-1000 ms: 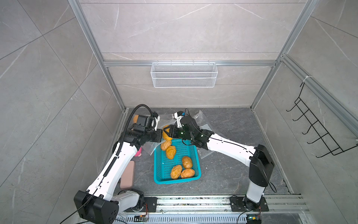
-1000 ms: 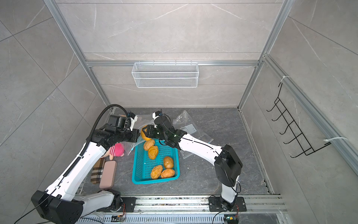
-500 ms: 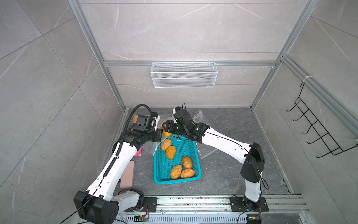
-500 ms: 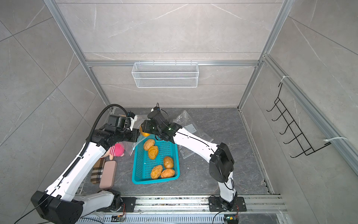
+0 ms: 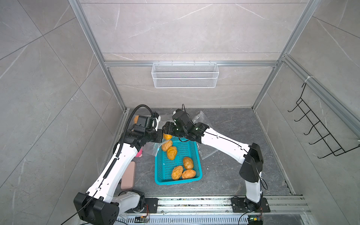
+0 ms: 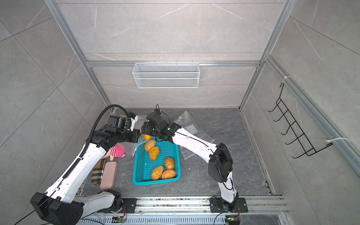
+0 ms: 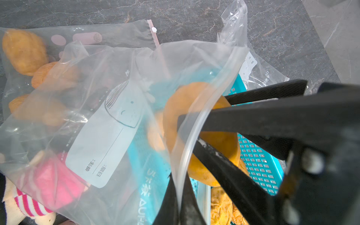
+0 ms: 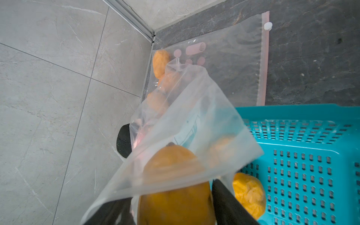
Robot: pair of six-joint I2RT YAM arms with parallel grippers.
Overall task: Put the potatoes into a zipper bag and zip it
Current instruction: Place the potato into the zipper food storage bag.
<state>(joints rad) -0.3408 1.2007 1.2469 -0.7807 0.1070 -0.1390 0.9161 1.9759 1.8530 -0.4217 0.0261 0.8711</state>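
Left gripper (image 7: 177, 202) pinches the zipper bag (image 7: 109, 116) rim; right gripper's (image 8: 171, 192) grip is unclear. The potato (image 7: 218, 140), lower centre and only half inside, may fall into the teal basket (image 8: 292, 111).

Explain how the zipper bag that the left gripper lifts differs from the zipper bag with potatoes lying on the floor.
The lifted bag hangs open from the left gripper; the lying bag rests on the floor. The lifted bag has a clear rim and a label; the lying bag has a pink strip with a white slider. Both are transparent.
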